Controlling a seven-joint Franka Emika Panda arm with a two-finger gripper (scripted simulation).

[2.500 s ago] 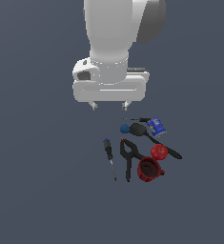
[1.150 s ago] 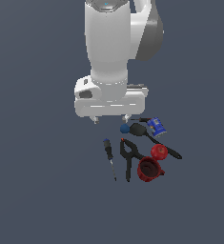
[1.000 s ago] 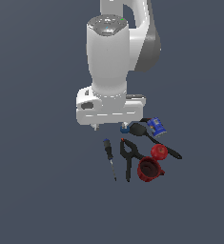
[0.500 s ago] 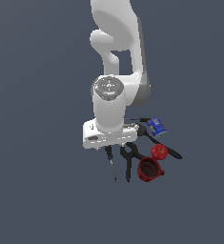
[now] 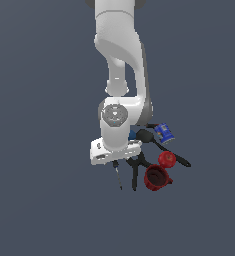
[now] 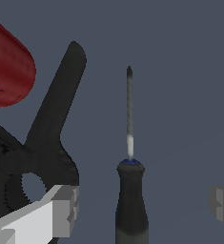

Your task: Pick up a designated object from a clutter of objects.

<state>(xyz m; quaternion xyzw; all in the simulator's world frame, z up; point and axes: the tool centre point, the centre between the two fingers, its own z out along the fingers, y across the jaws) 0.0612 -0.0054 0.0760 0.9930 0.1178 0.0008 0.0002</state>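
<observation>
The thin screwdriver [image 6: 130,200] lies flat, with a dark handle, a blue collar and a slim grey shaft [image 6: 129,109]. In the exterior view only its shaft [image 5: 119,178] and the front end of its handle show below the white hand. My gripper [image 6: 142,206] is open and low over it, one finger [image 6: 61,209] on each side of the handle, neither touching it. In the exterior view the gripper [image 5: 116,162] sits at the left edge of the clutter. The black clamp [image 6: 42,147] lies close beside one finger.
In the exterior view the clutter holds the black clamp [image 5: 135,172], a red mug [image 5: 155,178], a red ball [image 5: 167,159], a blue can [image 5: 164,132] and a black tool [image 5: 144,135]. The red mug [image 6: 6,71] also shows in the wrist view.
The arm has come down from above the clutter until the hand is over the screwdriver handle. The jaws have stayed open. The objects have not moved.
</observation>
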